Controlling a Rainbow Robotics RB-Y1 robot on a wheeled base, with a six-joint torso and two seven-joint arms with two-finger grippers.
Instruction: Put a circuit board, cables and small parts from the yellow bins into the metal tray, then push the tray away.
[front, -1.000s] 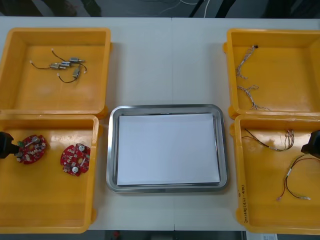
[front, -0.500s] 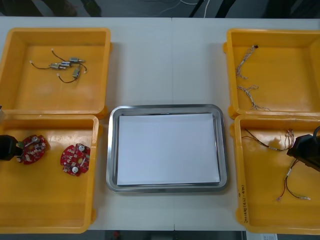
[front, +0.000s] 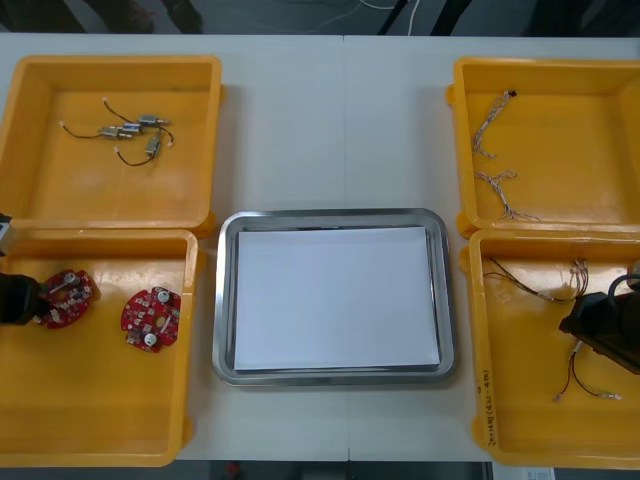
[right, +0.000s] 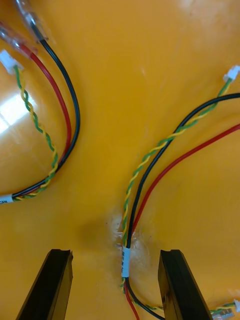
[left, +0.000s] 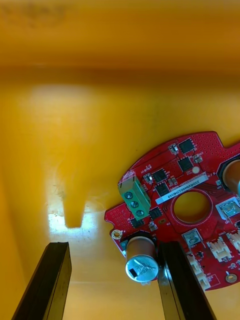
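My left gripper (front: 24, 299) is low in the near left yellow bin (front: 100, 440), open, at the left edge of a round red circuit board (front: 66, 297). In the left wrist view the board (left: 185, 195) lies off to one side, its silver cylinder just inside one finger (left: 176, 282). A second board (front: 150, 318) lies to its right. My right gripper (front: 592, 324) is open in the near right bin (front: 520, 440). Its fingers (right: 54, 285) straddle a black, red and yellow-green cable bundle (right: 131, 235). The metal tray (front: 226, 300), white inside, sits between the bins.
The far left bin (front: 40, 190) holds small metal parts (front: 130, 130) with wires. Thin twisted cables (front: 495, 180) lie in the far right bin (front: 600, 190). A second cable bundle (right: 60, 125) curves beside the one under my right gripper.
My right gripper has come in from the right edge, leftward and nearer, over the cable. My left gripper has shifted slightly toward the board.
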